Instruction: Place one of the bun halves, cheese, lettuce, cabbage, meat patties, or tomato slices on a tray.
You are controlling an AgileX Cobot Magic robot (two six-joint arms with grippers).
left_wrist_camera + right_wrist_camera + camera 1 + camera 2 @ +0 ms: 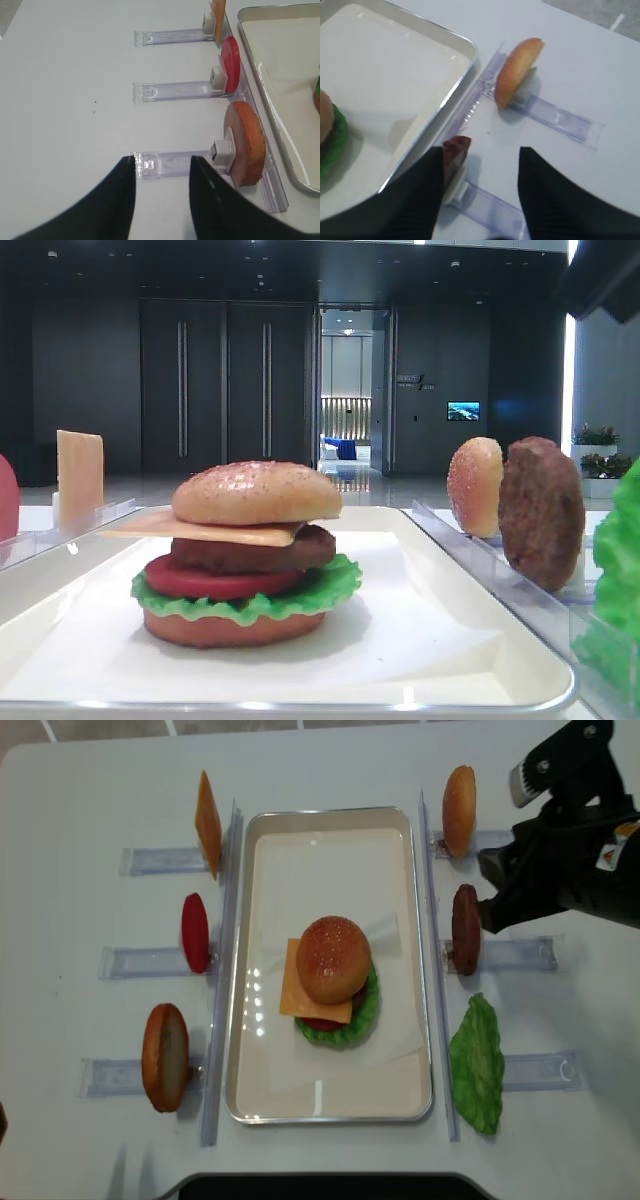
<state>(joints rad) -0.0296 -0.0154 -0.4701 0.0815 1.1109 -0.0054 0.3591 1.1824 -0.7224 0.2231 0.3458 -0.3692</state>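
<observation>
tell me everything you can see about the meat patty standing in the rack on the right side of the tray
The meat patty is a thick round dark brown disc with a rough, grainy face, plastic-looking. It stands upright on edge in a clear rack, just outside the tray rim, between a bun half and a lettuce leaf. The right gripper hovers beside it, jaws apart, not gripping it.

a dark charcoal panelled back wall (100,380) carries tall double doors with long vertical metal handles (222,380). to their right an open doorway (346,390) gives onto a brightly lit corridor with a blue seat (343,447). a small glowing wall screen (463,411) hangs further right. the glossy pale floor (400,485) reflects light. potted green plants with red flowers (596,445) stand beside a bright vertical window strip (569,370).
</observation>
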